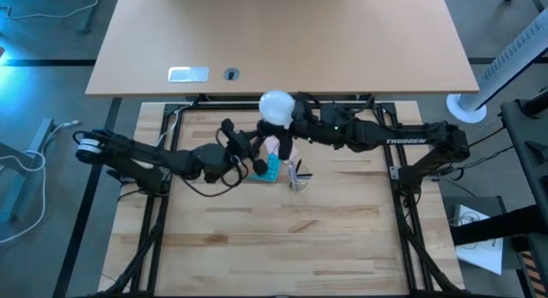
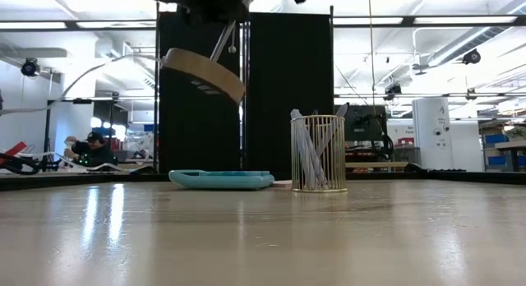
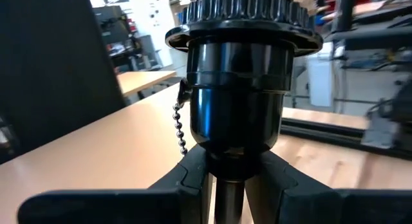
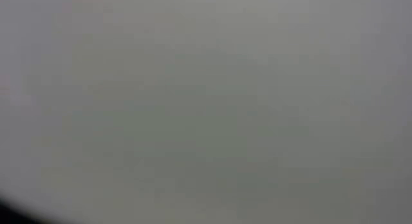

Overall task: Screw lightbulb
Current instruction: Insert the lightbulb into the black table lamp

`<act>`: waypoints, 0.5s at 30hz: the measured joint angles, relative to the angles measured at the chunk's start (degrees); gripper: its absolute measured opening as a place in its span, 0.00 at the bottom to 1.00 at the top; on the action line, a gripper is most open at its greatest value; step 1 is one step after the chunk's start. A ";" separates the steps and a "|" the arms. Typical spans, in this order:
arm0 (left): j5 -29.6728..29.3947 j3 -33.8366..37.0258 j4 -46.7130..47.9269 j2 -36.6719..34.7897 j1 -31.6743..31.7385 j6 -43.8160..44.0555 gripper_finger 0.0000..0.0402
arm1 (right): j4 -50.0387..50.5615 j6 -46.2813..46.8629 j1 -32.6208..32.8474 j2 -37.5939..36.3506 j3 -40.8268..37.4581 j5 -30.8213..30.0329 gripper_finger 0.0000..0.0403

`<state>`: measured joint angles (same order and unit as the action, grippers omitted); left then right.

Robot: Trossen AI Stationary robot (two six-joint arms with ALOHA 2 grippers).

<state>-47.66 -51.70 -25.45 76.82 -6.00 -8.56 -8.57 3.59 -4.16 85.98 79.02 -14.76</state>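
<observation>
Pale wood table (image 1: pixel 282 247) in a bright open lab, with a bigger tan desk (image 1: pixel 282 37) sitting past its far edge at 12 o'clock in the overhead shot. Way back in the room, at table level, a person (image 2: pixel 89 148) is seated at a bench.

All the action is bunched near the back-middle of the table. The left gripper (image 1: pixel 242 151) comes in from 9 o'clock and is clamped around the thin stem under the black lamp socket (image 3: pixel 241 76); its wrist camera shows both fingers (image 3: pixel 193 179) pressed against the stem, with a bead pull chain (image 3: pixel 180 127) dangling off the socket's side. The socket's round wooden base (image 2: pixel 203 72) is up in the air and tilted in the table-level view.

The lightbulb (image 1: pixel 276 105) is right at the top of that cluster, at roughly 12 o'clock from the socket, raised off the table. The right gripper (image 1: pixel 295 110) reaches in from 3 o'clock and sits right against the bulb. Its wrist camera is just a wall of frosted grey-white (image 4: pixel 206 102), so something pale is right up against the lens. Honestly can't tell if those fingers are clenched on the bulb or loose.

Down on the table, below the held stuff: a blue calculator (image 2: pixel 222 179) lying flat, and just beside it at 3 o'clock a gold wire pen cup (image 2: pixel 318 153) with a few pens in it.
</observation>
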 joint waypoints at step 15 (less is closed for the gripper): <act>9.63 0.00 0.66 0.13 5.79 -0.39 0.15 | 1.36 0.38 -0.76 -0.60 -0.11 -5.00 0.55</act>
<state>-38.03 -51.70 -24.79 76.95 -0.21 -8.95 -7.20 3.96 -4.93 85.39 78.91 -19.77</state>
